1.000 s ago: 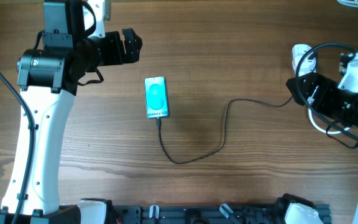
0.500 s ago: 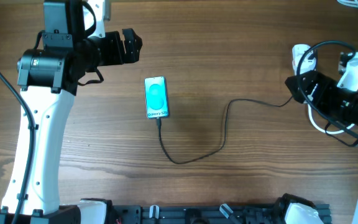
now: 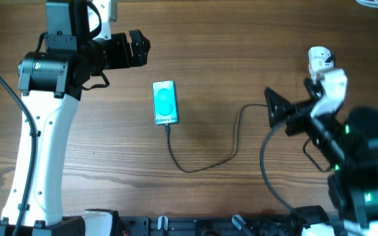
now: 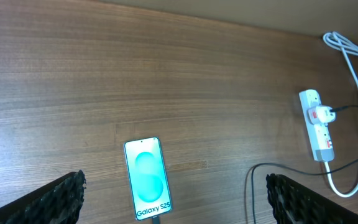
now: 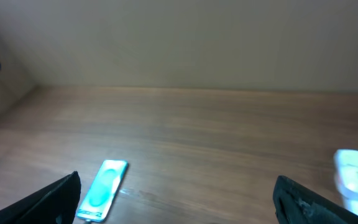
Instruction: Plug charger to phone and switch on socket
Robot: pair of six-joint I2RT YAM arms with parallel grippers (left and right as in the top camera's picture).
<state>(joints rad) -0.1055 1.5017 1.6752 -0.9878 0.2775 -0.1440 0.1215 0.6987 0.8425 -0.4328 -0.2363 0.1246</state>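
The phone [image 3: 165,101] lies screen up left of the table's middle, lit light blue. The charger [image 3: 205,164], a thin black cable, has its connector at the phone's bottom edge and loops right until my right arm hides it. The socket [image 3: 318,60], a white power strip, shows only its far end overhead. The left wrist view shows the whole socket [image 4: 317,124], a white plug in it. My left gripper [image 3: 140,49] is open and empty, far-left of the phone [image 4: 146,178]. My right gripper [image 3: 274,108] is open and empty, raised left of the socket [image 5: 356,180], facing the phone [image 5: 104,190].
The socket's thick white cord [image 4: 353,62] runs to the far right corner. My right arm's body [image 3: 356,151] covers the table's right side. A black rail [image 3: 209,226] runs along the front edge.
My right arm has swung away from the socket, toward the left and the front, and its gripper now points toward the phone. Left arm, phone and cable have not moved.
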